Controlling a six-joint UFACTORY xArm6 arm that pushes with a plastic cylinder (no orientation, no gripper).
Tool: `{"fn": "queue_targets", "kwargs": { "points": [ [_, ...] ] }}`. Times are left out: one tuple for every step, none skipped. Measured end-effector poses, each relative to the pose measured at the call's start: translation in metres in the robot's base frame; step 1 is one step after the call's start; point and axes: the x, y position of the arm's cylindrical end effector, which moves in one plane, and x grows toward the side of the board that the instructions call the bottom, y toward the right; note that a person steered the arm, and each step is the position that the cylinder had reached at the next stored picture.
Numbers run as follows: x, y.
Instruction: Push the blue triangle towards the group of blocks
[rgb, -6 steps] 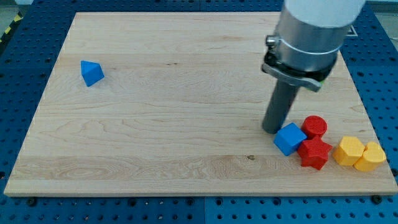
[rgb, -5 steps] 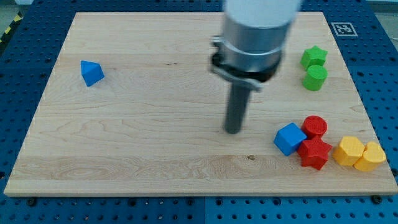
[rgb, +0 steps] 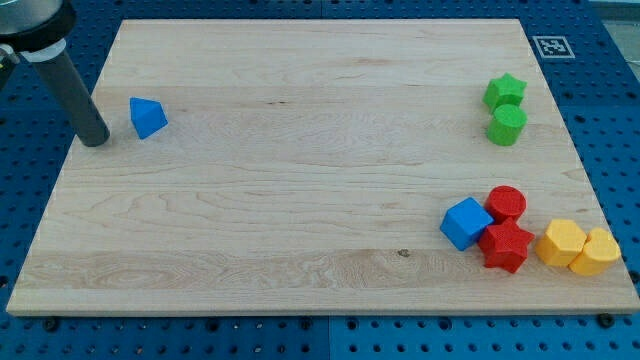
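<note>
The blue triangle sits alone near the board's upper left. My tip rests on the board just to its left and slightly lower, a small gap apart. The group of blocks lies at the lower right: a blue cube, a red cylinder, a red star and two yellow blocks, packed close together.
A green star and a green cylinder stand together near the board's right edge, above the group. The wooden board lies on a blue perforated table. A marker tag sits at the upper right.
The rod has swept from beside the blue cube at the lower right across the board to the left of the blue triangle. No block has moved.
</note>
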Motion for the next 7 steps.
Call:
{"fn": "queue_targets", "kwargs": {
  "points": [
    [-0.033, 0.000],
    [-0.035, 0.000],
    [-0.035, 0.047],
    [-0.035, 0.095],
    [-0.034, 0.120],
    [-0.021, 0.149],
    [0.006, 0.177]
  ]
}}
